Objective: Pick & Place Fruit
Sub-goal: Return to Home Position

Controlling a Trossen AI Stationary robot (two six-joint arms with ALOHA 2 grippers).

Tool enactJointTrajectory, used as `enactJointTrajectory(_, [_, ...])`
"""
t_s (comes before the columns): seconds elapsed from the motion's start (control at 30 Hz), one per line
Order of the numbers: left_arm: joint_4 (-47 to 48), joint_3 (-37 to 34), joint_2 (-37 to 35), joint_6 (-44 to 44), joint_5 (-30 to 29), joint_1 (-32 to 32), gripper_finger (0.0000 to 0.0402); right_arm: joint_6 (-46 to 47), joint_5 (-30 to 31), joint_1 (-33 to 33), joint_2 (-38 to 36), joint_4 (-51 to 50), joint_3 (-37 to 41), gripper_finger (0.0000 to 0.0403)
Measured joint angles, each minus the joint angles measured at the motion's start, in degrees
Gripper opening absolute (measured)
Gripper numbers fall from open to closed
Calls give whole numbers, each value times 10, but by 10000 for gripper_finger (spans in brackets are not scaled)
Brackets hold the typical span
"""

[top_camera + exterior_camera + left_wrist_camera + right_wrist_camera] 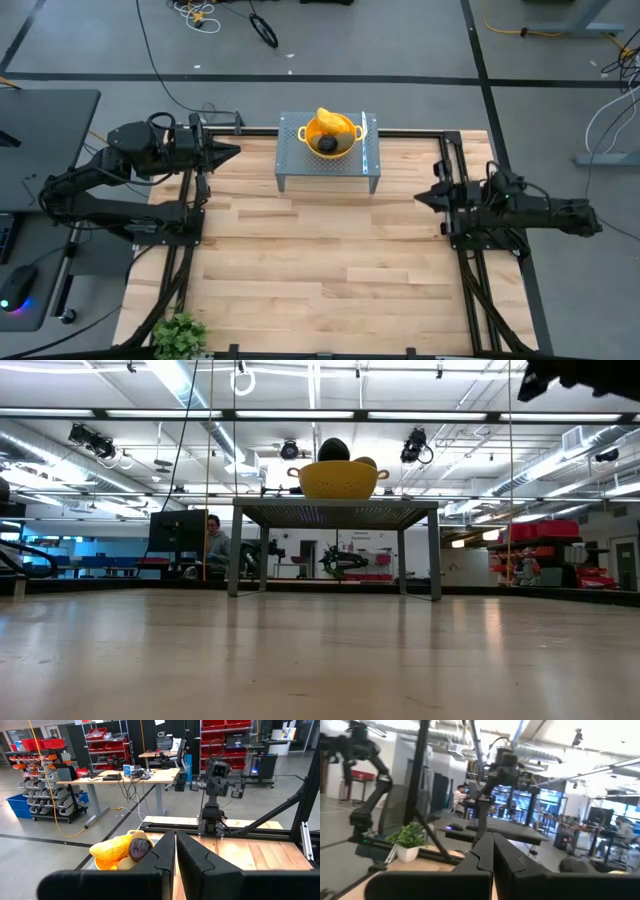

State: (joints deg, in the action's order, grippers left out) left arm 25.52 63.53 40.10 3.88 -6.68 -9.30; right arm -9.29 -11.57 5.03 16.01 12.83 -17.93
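The fruit lies in a yellow perforated bowl (329, 137) that stands on a small grey metal stand (328, 165) at the table's far edge. A yellow-orange oblong (334, 121) and a dark round piece (327, 144) show from above. The low view shows the dark piece (333, 450) and an olive-brown one (365, 462) above the bowl's rim (338, 479). My left gripper (235, 150) hovers left of the stand, shut and empty; its wrist view shows the shut gripper (176, 845) beside the fruit (120, 851). My right gripper (420, 196), also shut (493, 845), is moving at the table's right side.
A slim knife (364, 128) lies on the stand, right of the bowl. A small potted plant (180, 330) sits at the table's near left corner. The bare wooden tabletop (320, 260) stretches between the arms. People sit at desks in the room beyond.
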Motion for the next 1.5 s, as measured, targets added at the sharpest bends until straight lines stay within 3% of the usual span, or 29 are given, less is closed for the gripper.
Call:
enactJointTrajectory(0.2, [0, 0, 0, 0, 0, 0, 26, -2, 5, -12, -52, 12, 82, 1])
enactJointTrajectory(0.37, [0, 0, 0, 0, 0, 0, 26, -13, 67, -11, -87, 3, 124, 1])
enactJointTrajectory(0.63, [0, 0, 0, 0, 0, 0, 26, -1, 98, -11, -121, 14, 174, 1])
enactJointTrajectory(0.9, [0, 0, 0, 0, 0, 0, 26, 11, 100, -12, -136, -11, 174, 1])
enactJointTrajectory(1.23, [0, 0, 0, 0, 0, 0, 26, 30, 79, -14, -160, -116, 174, 1])
enactJointTrajectory(1.5, [0, 0, 0, 0, 0, 0, 26, 26, 84, -14, -160, -118, 174, 1])
